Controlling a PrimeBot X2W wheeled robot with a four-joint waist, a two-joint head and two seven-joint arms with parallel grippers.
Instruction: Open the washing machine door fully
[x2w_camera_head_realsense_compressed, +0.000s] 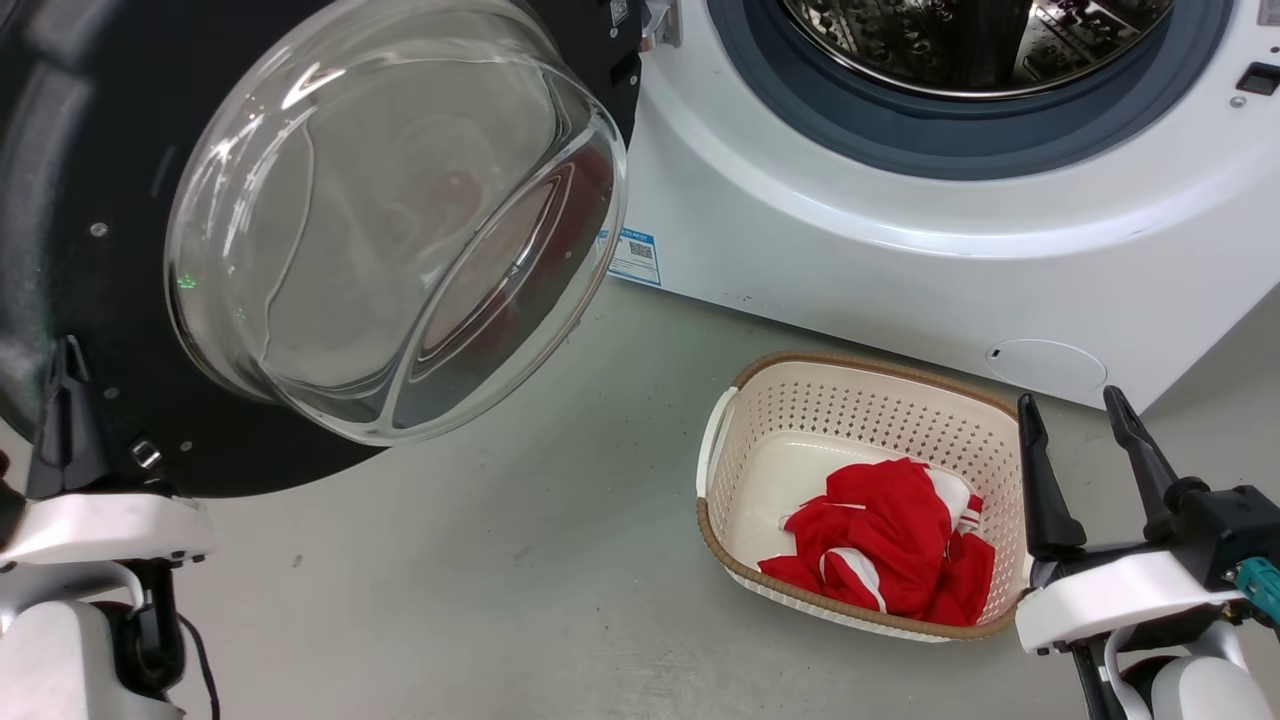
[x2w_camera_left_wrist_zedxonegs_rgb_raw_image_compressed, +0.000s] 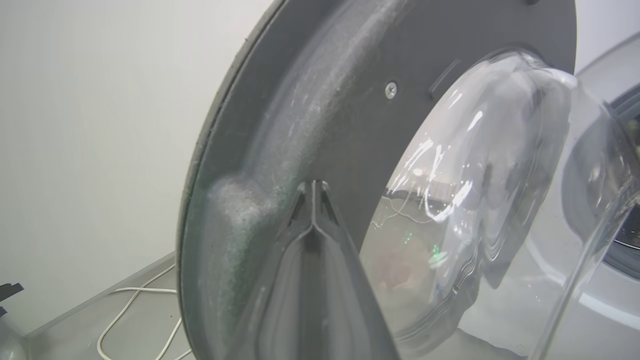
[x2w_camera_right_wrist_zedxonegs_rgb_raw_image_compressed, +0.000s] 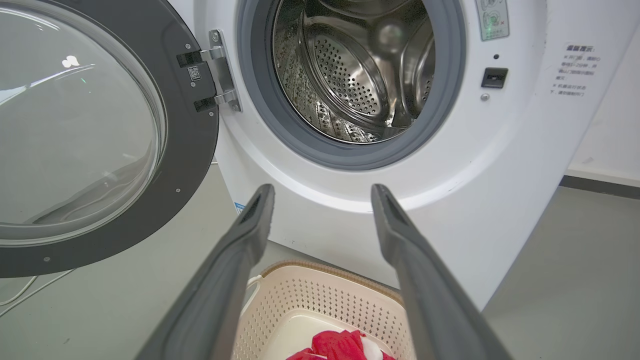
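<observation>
The washing machine door (x2w_camera_head_realsense_compressed: 90, 150) is swung out to the left of the white machine (x2w_camera_head_realsense_compressed: 900, 260), its inner face and bulging glass bowl (x2w_camera_head_realsense_compressed: 400, 220) turned toward me. My left gripper (x2w_camera_head_realsense_compressed: 68, 365) is shut, and its tips rest against the door's dark inner rim at the lower left. In the left wrist view the joined fingertips (x2w_camera_left_wrist_zedxonegs_rgb_raw_image_compressed: 312, 192) touch the grey door face (x2w_camera_left_wrist_zedxonegs_rgb_raw_image_compressed: 340, 75) beside the glass (x2w_camera_left_wrist_zedxonegs_rgb_raw_image_compressed: 475, 175). At the lower right my right gripper (x2w_camera_head_realsense_compressed: 1085, 430) stands open and empty. In the right wrist view the door (x2w_camera_right_wrist_zedxonegs_rgb_raw_image_compressed: 190, 150) hangs on its hinge (x2w_camera_right_wrist_zedxonegs_rgb_raw_image_compressed: 220, 70) beside the open steel drum (x2w_camera_right_wrist_zedxonegs_rgb_raw_image_compressed: 360, 65), beyond that gripper (x2w_camera_right_wrist_zedxonegs_rgb_raw_image_compressed: 322, 200).
A cream perforated basket (x2w_camera_head_realsense_compressed: 860, 400) holding red and white cloth (x2w_camera_head_realsense_compressed: 890, 540) sits on the grey floor in front of the machine, just left of my right gripper. A white cable (x2w_camera_left_wrist_zedxonegs_rgb_raw_image_compressed: 135, 300) lies on the floor by the wall behind the door.
</observation>
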